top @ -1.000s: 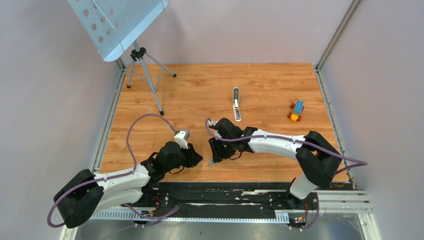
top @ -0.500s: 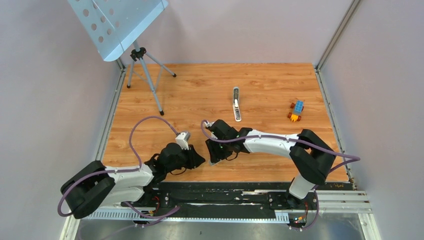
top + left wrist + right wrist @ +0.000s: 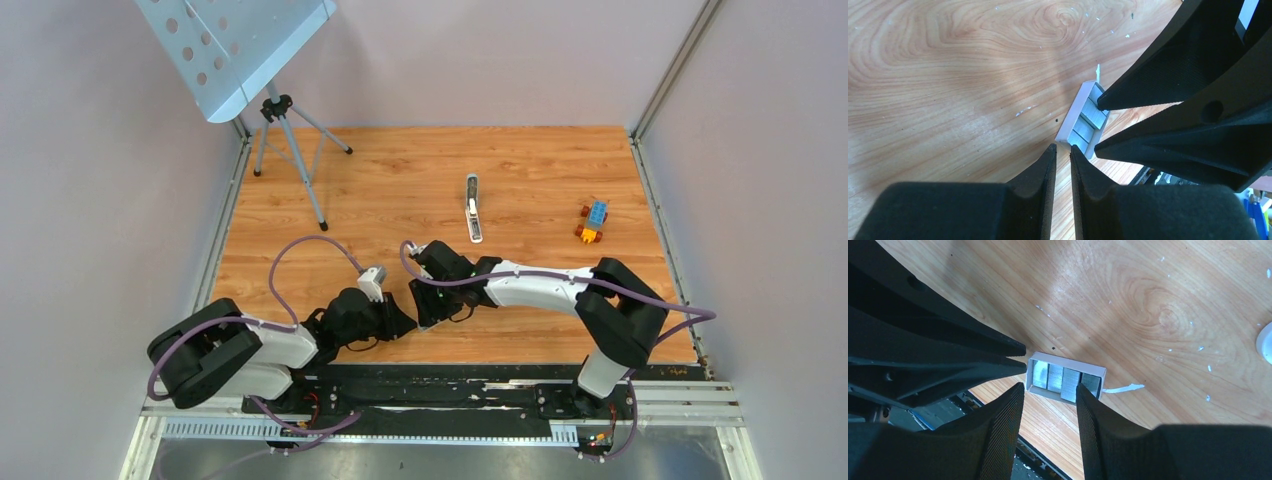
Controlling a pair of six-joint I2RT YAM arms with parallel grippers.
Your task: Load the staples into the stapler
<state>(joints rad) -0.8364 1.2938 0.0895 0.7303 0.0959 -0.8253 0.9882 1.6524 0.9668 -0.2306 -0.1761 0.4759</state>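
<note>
The staples (image 3: 1063, 377) are several silvery ribbed strips lying in a small open white box (image 3: 1100, 374) on the wood floor; they also show in the left wrist view (image 3: 1089, 120). My right gripper (image 3: 1049, 391) is open, its fingertips just short of the box's long side. My left gripper (image 3: 1063, 148) is shut to a thin gap and empty, its tips touching the box's end. In the top view both grippers (image 3: 408, 322) (image 3: 427, 318) meet near the front edge and hide the box. The stapler (image 3: 472, 207) lies opened out, far behind them.
A colourful toy-brick block (image 3: 592, 221) sits at the right. A tripod (image 3: 285, 140) with a perforated metal panel (image 3: 228, 45) stands at the back left. A torn white paper scrap (image 3: 1122, 388) lies beside the box. The black front rail (image 3: 450, 385) is close in front of the grippers.
My left arm has swung right and pushed its gripper up to the box. My right gripper has shifted slightly left over the box.
</note>
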